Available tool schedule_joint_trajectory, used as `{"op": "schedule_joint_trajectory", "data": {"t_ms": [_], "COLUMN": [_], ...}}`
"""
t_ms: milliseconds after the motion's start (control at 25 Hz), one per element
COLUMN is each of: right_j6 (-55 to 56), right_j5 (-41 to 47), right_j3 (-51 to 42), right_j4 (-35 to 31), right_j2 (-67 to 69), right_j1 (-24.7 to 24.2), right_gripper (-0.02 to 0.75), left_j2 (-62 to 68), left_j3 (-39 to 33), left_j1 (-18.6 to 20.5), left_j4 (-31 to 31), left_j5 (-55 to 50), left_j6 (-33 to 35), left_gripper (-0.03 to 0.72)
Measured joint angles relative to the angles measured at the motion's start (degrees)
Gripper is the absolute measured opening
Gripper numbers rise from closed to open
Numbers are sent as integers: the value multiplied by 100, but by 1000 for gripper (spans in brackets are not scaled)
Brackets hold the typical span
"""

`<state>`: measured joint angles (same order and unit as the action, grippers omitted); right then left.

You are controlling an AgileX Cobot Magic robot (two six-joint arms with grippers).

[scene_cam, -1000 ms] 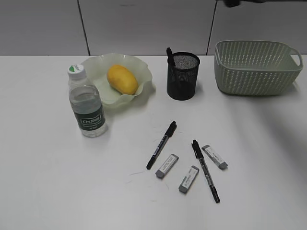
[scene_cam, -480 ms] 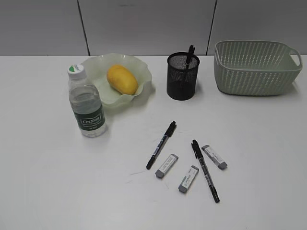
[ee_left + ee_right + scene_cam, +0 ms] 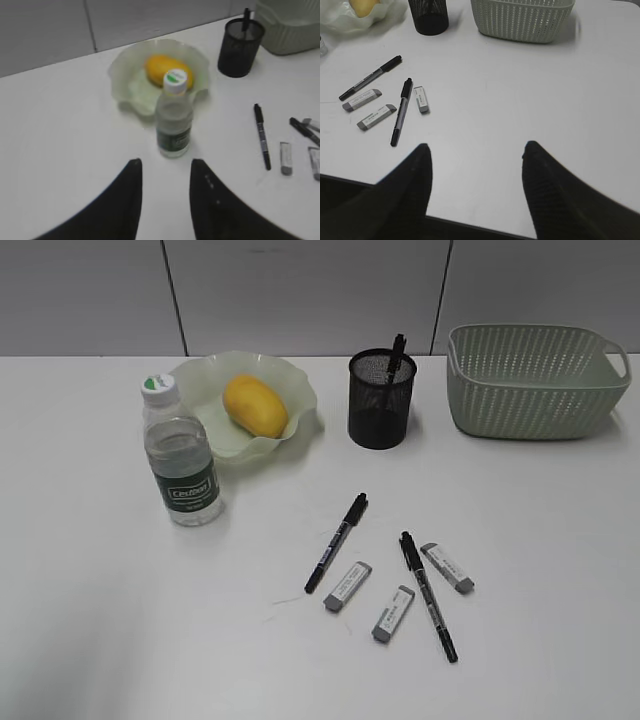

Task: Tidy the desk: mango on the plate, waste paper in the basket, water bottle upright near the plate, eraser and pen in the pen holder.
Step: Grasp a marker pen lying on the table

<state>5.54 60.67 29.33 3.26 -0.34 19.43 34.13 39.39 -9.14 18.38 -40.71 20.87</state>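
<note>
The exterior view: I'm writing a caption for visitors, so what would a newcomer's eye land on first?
Probably the yellow mango, the only bright colour, lying on the ruffled pale green plate at the back left, with the water bottle upright just in front. Next, the scatter near the middle front: two black pens and three grey erasers loose on the white desk. Behind stand the black pen holder and the basket.

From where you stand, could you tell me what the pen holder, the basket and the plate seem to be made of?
The pen holder looks like black metal mesh with a matte finish: light shows through its fine grid. The basket looks like moulded pale green plastic, with perforated woven-look walls and a smooth rim. The plate looks like translucent pale green plastic or glass, with a wavy, faintly glossy rim; I cannot tell which.
</note>
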Motion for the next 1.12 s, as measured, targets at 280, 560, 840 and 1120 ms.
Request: {"op": "schedule_joint_trajectory", "data": {"t_ms": [280, 560, 840, 1120], "right_j6": [-7, -9, -9, -9], "right_j5": [-84, -84, -84, -84], "right_j3": [-14, -14, -14, -14], "right_j4": [7, 7, 7, 7], "right_j2": [-4, -4, -4, -4], "right_j1": [0, 0, 0, 0], "right_gripper": [449, 401, 394, 394], "left_j2": [2983, 6070, 7887, 8503], "left_j3": [1873, 3604, 4331, 4383], "left_j1": [-1150, -3734, -3701, -3626], "left_j4": [1231, -2163, -2724, -2685], "left_j5": [508, 479, 241, 677], "left_j6": [1431, -2170, -3141, -3163], "left_gripper": [245, 277, 500, 522]}}
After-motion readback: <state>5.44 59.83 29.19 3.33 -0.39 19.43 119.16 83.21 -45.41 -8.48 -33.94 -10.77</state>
